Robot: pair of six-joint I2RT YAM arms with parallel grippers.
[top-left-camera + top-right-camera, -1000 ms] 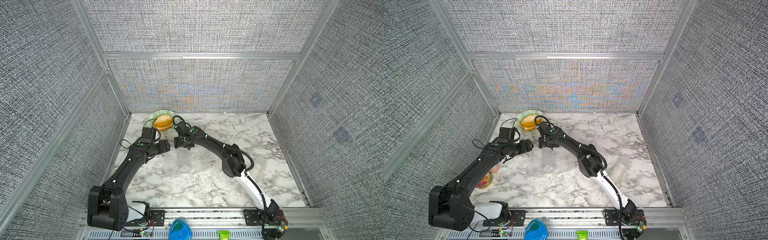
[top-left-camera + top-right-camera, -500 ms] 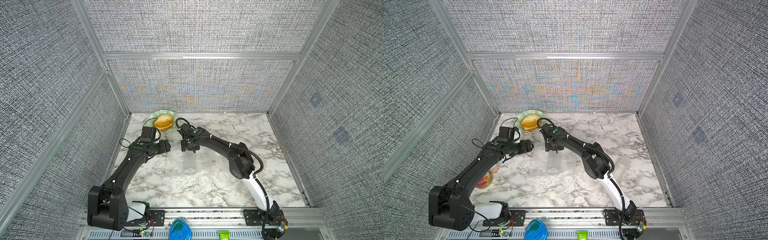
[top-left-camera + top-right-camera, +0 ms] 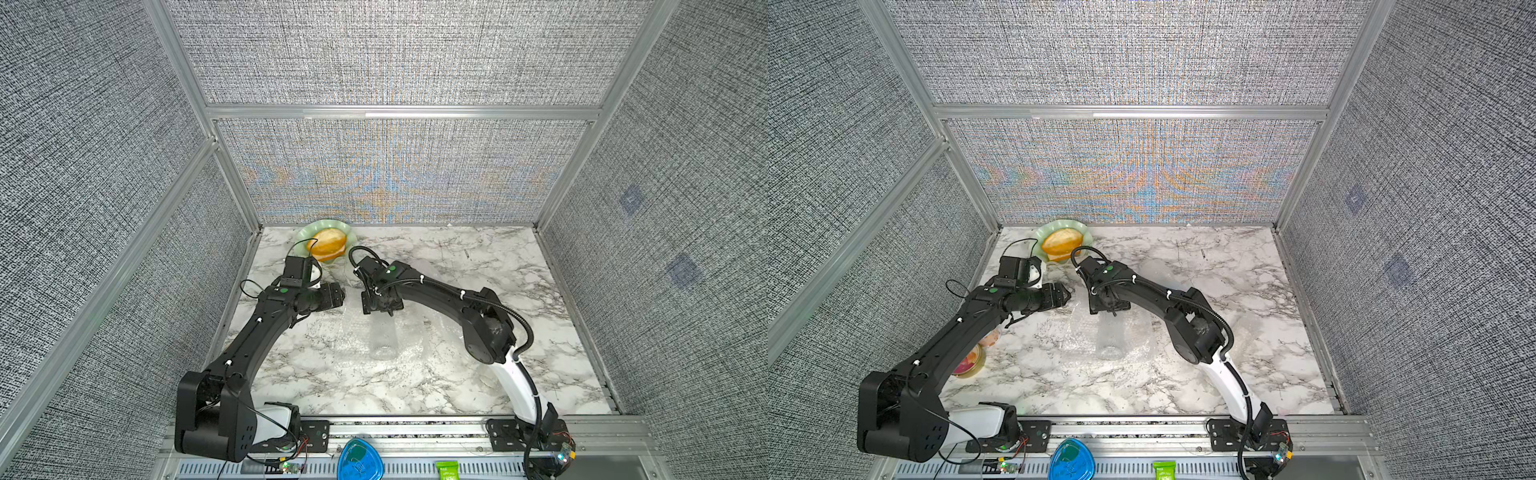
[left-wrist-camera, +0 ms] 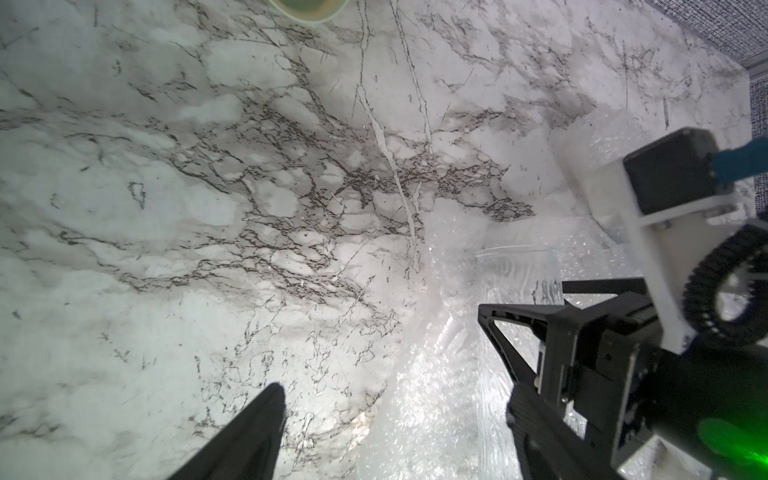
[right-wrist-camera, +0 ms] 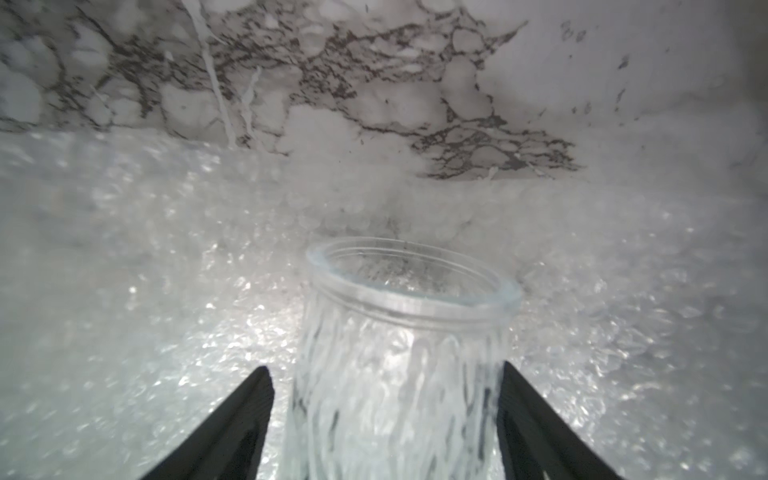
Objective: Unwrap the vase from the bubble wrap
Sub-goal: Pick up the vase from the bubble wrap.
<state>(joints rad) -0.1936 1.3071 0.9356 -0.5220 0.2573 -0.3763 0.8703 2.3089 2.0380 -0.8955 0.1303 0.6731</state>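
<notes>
A clear ribbed glass vase [image 3: 383,338] [image 3: 1111,338] lies on its side on a spread sheet of bubble wrap [image 3: 353,343] [image 3: 1077,336] in the middle of the marble table. My right gripper [image 3: 380,315] [image 3: 1111,313] [image 5: 384,370] is open and straddles the vase's body [image 5: 399,374]. One finger stands slightly off the glass, the other is right at it. The vase's mouth points away from the wrist camera. My left gripper [image 3: 341,293] [image 3: 1068,295] [image 4: 395,415] hangs open over the edge of the bubble wrap [image 4: 428,395], holding nothing.
A green scalloped bowl [image 3: 303,237] [image 3: 1042,243] with an orange bread-like item stands at the back left. A small jar [image 3: 971,361] with red and yellow contents sits under my left arm. More crinkled plastic [image 4: 598,133] lies beyond the right wrist.
My right gripper has moved from near the bowl toward the front and now sits around the vase. The left arm has barely moved.
</notes>
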